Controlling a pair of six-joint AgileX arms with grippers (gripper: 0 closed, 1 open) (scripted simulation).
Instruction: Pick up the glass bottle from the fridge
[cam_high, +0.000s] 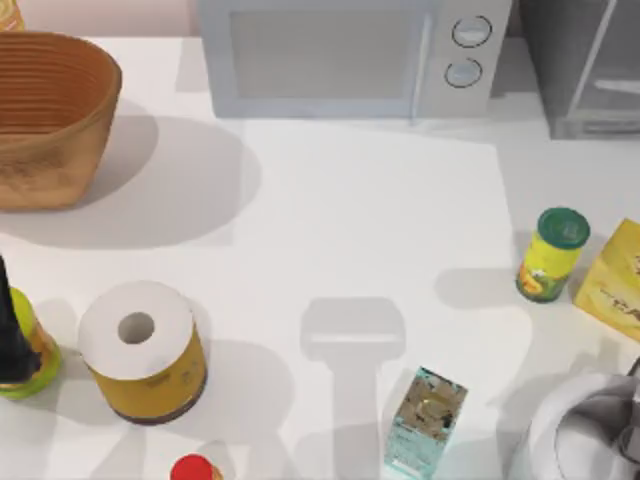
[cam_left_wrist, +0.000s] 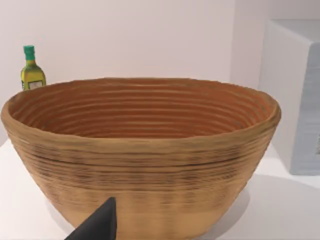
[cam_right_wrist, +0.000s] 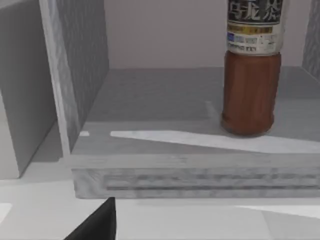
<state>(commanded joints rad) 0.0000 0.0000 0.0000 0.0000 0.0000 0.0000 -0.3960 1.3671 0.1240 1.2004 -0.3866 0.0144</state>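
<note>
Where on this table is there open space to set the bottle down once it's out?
The widest bare patch lies mid-table, bordered by the microwave, wicker basket, paper roll and green-capped bottle. The front edge around the teal carton and red cap is crowded.

I see the fridge (cam_high: 585, 70) at the table's far right corner, a plain grey cabinet, open in my right wrist view. On its grey floor the glass bottle (cam_right_wrist: 251, 90) stands upright, brown below a printed label.
</note>
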